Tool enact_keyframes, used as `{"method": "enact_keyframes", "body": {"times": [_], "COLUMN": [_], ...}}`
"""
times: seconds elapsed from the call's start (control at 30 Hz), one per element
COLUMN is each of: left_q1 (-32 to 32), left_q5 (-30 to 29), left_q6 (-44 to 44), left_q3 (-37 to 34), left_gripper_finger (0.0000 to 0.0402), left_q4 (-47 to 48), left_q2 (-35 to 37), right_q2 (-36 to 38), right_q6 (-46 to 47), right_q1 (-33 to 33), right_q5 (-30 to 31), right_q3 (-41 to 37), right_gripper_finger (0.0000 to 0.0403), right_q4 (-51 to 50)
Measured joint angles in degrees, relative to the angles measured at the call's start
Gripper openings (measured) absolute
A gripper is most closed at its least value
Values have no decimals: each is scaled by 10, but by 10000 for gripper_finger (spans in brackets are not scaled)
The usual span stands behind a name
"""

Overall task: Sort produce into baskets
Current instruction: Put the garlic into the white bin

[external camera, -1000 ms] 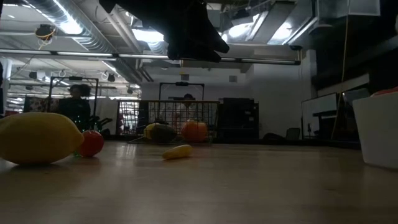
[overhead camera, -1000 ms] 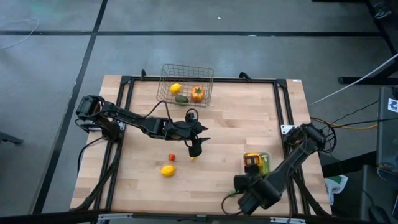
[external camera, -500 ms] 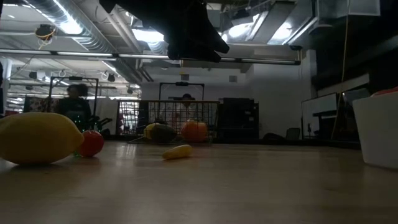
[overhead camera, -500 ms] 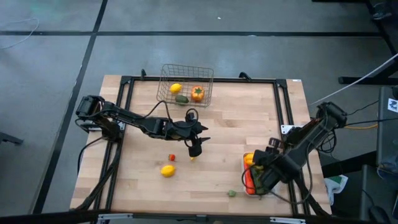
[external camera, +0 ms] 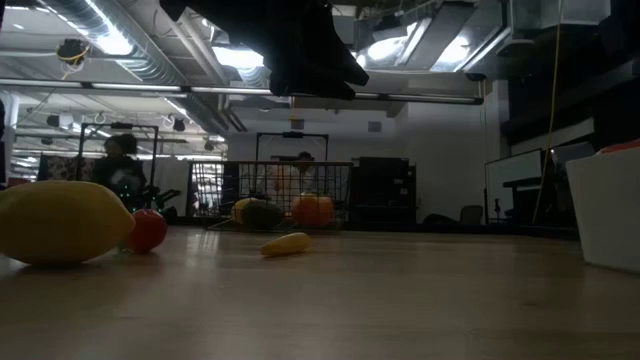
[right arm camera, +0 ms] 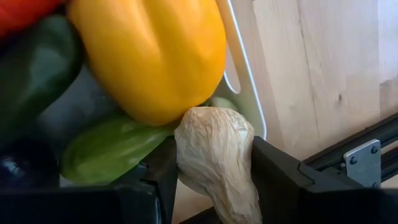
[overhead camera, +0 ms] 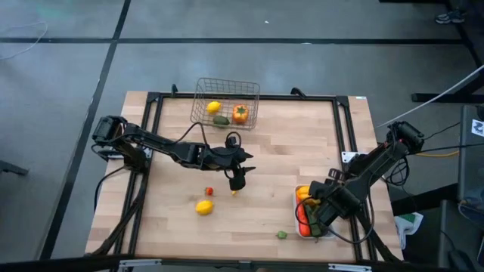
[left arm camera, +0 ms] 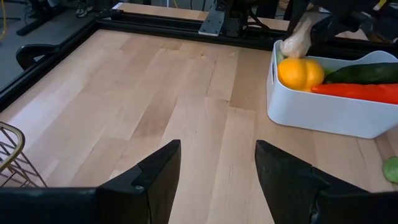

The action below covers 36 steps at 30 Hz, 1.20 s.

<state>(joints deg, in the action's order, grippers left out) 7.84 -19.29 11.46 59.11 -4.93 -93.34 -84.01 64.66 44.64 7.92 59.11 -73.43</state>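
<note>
A: Right wrist view first. What sits between the jaws?

B: The right gripper [right arm camera: 214, 165] is clenched on a beige toy garlic bulb [right arm camera: 217, 158]. It is held over the corner of the shallow white plastic tray [right arm camera: 244, 93], touching a glossy yellow toy pepper [right arm camera: 152, 53] and a pale green toy cucumber [right arm camera: 109, 149] that lie inside.

A: And where is that tray?

B: In the high view it rests near the table's right edge [overhead camera: 311, 227], with a small green toy [overhead camera: 281, 235] loose on the pale wooden table [overhead camera: 265, 151] just beside it.

A: The other arm?

B: The left gripper [overhead camera: 237, 181] hangs mid-table, jaws apart and empty, above a small yellow toy [overhead camera: 234, 193]. A red tomato [overhead camera: 209, 191] and a yellow lemon [overhead camera: 203, 207] lie nearby. The thin-wire mesh basket [overhead camera: 224, 87] at the far edge holds three pieces.
</note>
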Motion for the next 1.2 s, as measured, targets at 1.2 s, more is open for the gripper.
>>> {"method": "enact_keyframes", "body": {"times": [1.2], "left_q1": [0], "left_q5": [0], "left_q6": [1], "left_q3": [0], "left_gripper_finger": [202], "left_q4": [0], "left_q2": [0], "right_q2": [-1], "right_q6": [-3], "right_q1": [0], "right_q5": [0], "right_q3": [0], "right_gripper_finger": [288], "right_q4": [35]}}
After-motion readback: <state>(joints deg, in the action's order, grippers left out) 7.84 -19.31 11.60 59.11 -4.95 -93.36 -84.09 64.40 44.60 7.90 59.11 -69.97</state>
